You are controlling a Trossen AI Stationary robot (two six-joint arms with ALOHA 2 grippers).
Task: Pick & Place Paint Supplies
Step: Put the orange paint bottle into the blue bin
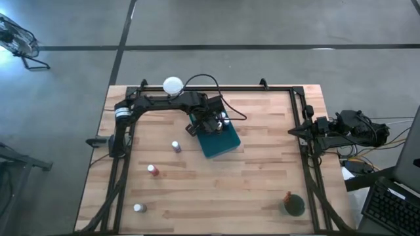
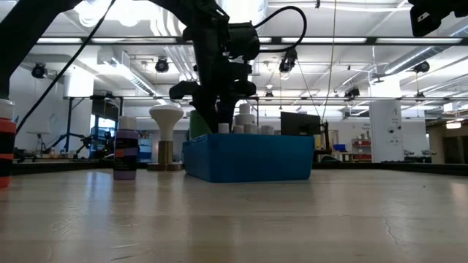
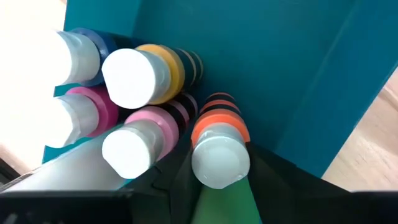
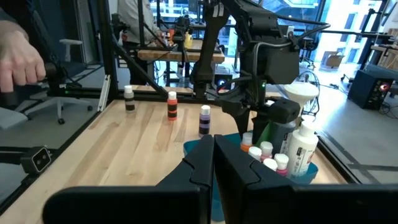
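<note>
The teal tray (image 1: pixel 226 145) lies mid-table and holds several white-capped bottles (image 3: pixel 134 78). My left gripper (image 1: pixel 211 124) points down into it, fingers apart on either side of an upright orange-and-black bottle (image 3: pixel 219 124). On the table's left half stand a purple bottle (image 1: pixel 176 146), a red one (image 1: pixel 153 170) and a white one (image 1: pixel 138 208). A round green thing (image 1: pixel 294 206) stands near the front right. My right gripper (image 4: pixel 214 163) is shut and holds nothing, level at the table's right edge. My left gripper comes from above, with one dark finger (image 3: pixel 273 174) on each side of the orange bottle just below its white cap (image 3: pixel 221 163). The bottle stands upright in the tray among the others. I cannot tell whether the fingers touch it.
A white globe on a stand (image 1: pixel 172 84) is at the far edge behind the left arm. A tall white bottle (image 4: pixel 303 149) and a green one (image 4: pixel 272 134) stand in the tray. A person's hand (image 4: pixel 18 62) shows beyond the table's front side.
</note>
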